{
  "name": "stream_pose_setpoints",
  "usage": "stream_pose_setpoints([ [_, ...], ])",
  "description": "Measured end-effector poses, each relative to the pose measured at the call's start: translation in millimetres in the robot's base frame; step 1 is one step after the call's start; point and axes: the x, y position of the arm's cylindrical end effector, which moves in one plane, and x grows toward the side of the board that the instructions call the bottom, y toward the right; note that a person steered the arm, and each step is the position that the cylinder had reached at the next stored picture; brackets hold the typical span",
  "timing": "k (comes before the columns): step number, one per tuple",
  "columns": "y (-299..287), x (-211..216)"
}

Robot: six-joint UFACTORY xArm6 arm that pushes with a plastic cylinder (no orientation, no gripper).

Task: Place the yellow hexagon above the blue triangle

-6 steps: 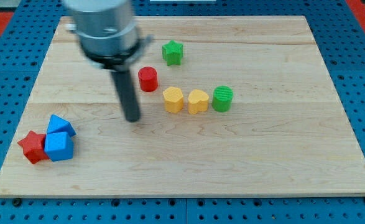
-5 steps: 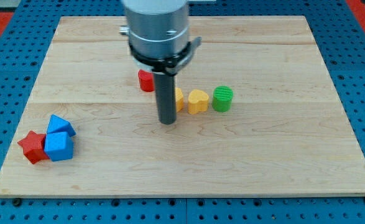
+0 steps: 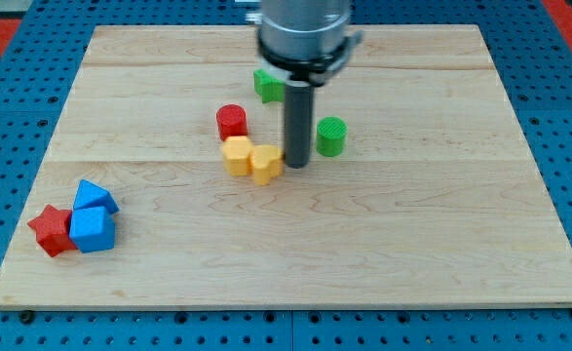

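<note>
A: My tip point(image 3: 296, 162) sits on the wooden tabletop point(image 3: 412, 244), touching the yellow heart block's point(image 3: 265, 164) right side; the yellow hexagon block point(image 3: 237, 155) touches its left.

B: And the blue triangle block point(image 3: 95, 196)?

A: Far toward the view's bottom left, beside the blue cube point(image 3: 92, 230) and red star block point(image 3: 52, 230).

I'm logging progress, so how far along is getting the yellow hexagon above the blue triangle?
Barely begun. My tip is against the right side of the yellow heart, which touches the yellow hexagon, so a leftward push seems in hand. Left: the hexagon still sits mid-board, far from the blue triangle at the view's lower left beside the blue cube and red star.
</note>
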Motion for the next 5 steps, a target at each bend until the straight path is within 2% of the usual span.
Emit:
stream_pose_setpoints([
  [2, -90, 0],
  [3, -68, -9],
  [5, -152, -30],
])
